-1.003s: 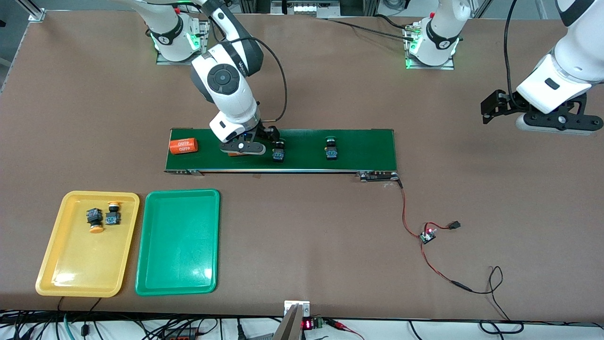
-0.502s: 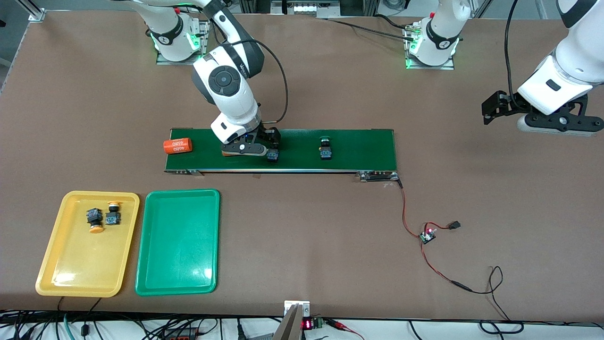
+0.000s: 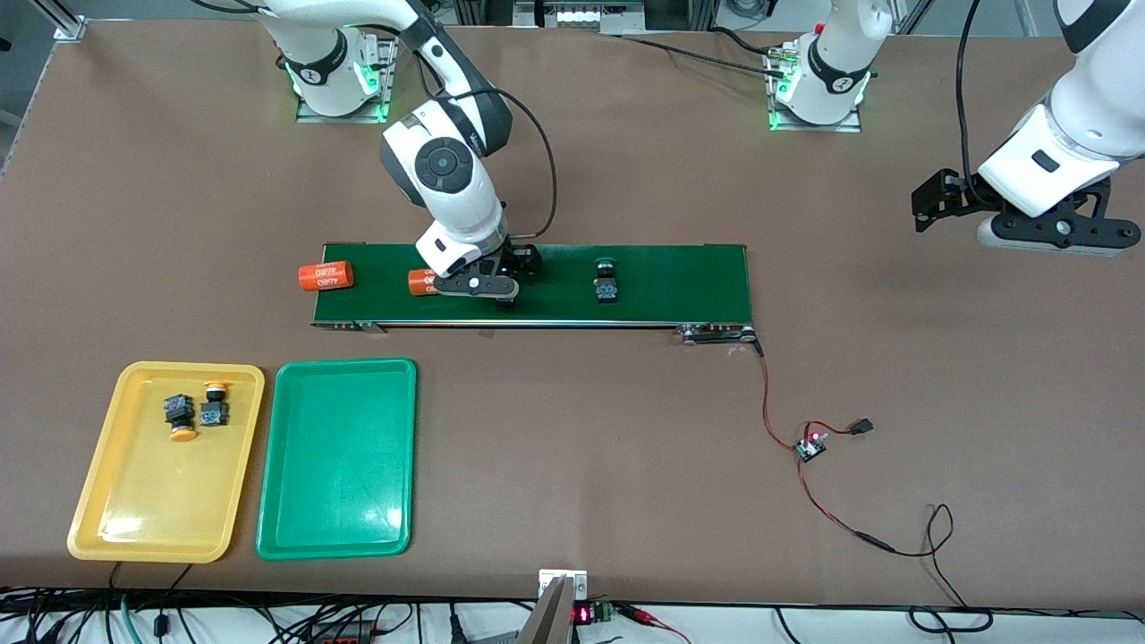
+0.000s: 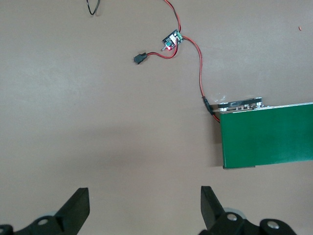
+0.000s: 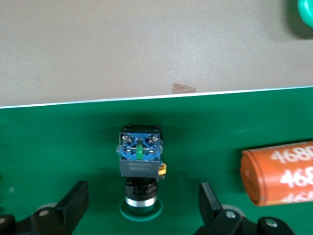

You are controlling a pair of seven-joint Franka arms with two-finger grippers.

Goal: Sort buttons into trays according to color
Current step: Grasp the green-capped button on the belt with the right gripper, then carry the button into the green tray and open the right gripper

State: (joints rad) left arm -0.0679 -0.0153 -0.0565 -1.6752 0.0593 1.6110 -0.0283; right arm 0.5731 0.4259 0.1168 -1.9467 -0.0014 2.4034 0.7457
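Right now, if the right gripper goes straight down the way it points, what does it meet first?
Most likely the green-capped button lying on the conveyor belt: it sits between the right gripper's open fingers. The orange cylinder lies just outside them.

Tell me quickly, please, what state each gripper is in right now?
Left gripper: open, holding nothing, over bare table; this arm waits.
Right gripper: open, fingers straddling a green-capped button on the conveyor belt, not gripping it.

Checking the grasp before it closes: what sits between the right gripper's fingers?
In the right wrist view, a green-capped button lies on the belt between the open right gripper's fingers, untouched. An orange cylinder lies beside it, outside the gap.
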